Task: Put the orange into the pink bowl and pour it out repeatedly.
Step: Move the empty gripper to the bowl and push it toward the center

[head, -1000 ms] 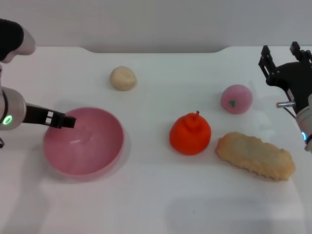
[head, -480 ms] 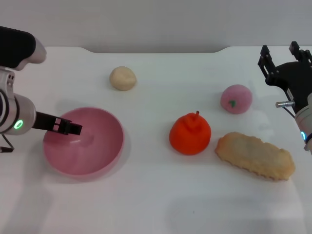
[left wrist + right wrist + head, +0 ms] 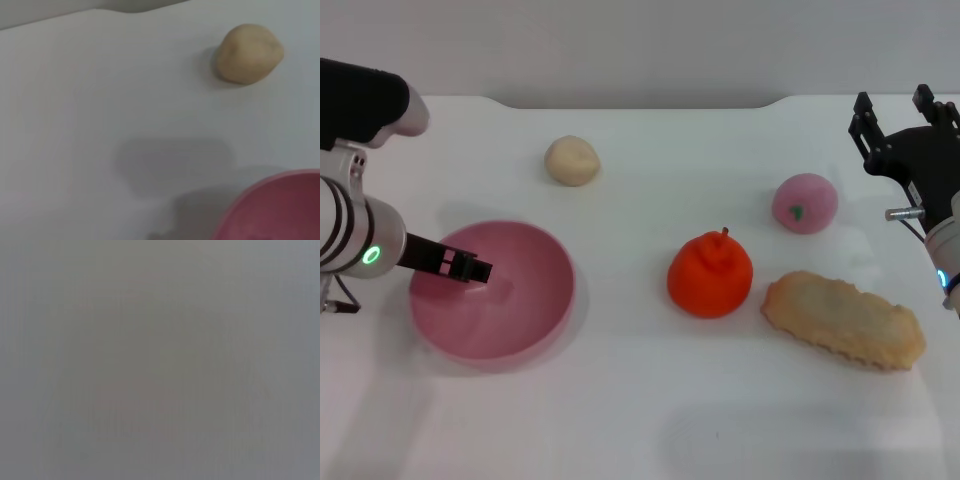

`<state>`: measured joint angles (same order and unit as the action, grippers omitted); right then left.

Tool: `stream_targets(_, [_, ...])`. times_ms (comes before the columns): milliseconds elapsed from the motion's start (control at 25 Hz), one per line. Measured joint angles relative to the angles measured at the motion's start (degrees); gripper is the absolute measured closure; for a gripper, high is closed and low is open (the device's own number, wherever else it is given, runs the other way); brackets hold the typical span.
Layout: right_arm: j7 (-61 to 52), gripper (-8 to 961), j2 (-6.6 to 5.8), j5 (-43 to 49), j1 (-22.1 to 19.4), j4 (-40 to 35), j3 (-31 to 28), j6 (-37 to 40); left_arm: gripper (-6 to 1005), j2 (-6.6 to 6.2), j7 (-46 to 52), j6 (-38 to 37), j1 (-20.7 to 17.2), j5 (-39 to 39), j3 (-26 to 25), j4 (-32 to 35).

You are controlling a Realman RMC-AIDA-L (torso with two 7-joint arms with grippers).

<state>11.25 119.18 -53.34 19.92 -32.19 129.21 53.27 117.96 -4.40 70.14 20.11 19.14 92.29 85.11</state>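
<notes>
The orange (image 3: 710, 275) stands upright on the white table, right of centre, with its stem up. The pink bowl (image 3: 520, 300) sits upright and empty at the left; part of its rim shows in the left wrist view (image 3: 280, 210). My left gripper (image 3: 470, 268) reaches in from the left, over the bowl's left half. My right gripper (image 3: 895, 100) is open and empty at the far right edge, well away from the orange, its fingers pointing level. The right wrist view shows only flat grey.
A small beige ball (image 3: 571, 160) lies behind the bowl and also shows in the left wrist view (image 3: 249, 54). A small pink round fruit (image 3: 805, 203) and a long tan crusty piece (image 3: 844, 318) lie to the right of the orange.
My left gripper has moved from the bowl's left rim further right and down over the bowl. The bowl, the orange and the right arm have not moved.
</notes>
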Motion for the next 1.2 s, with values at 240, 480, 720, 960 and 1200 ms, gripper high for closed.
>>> stream_targets(240, [0.00, 279, 0.00, 0.00, -0.01, -0.08, 0.13, 0.34, 466, 0.01, -0.84, -0.55, 0.07, 1.18, -0.39, -0.06])
stream_targets(480, [0.00, 279, 0.06, 0.00, -0.19, -0.08, -0.03, 0.45, 598, 0.07, -0.58, -1.33, 0.23, 1.03, 0.11, -0.50])
stream_targets(720, [0.00, 279, 0.08, 0.00, -0.08, -0.07, -0.04, 0.45, 746, 0.10, -0.47, -1.92, 0.26, 0.86, 0.09, -0.63])
stream_targets(960, [0.00, 279, 0.04, 0.00, 0.17, -0.06, 0.04, 0.09, 926, 0.09, -0.52, -3.07, 0.19, 1.20, 0.13, -0.64])
stream_targets(1200, [0.00, 279, -0.02, 0.00, -0.21, -1.82, 0.06, -1.11, 953, 0.00, -0.98, -6.48, -0.24, 1.27, -0.01, 2.12])
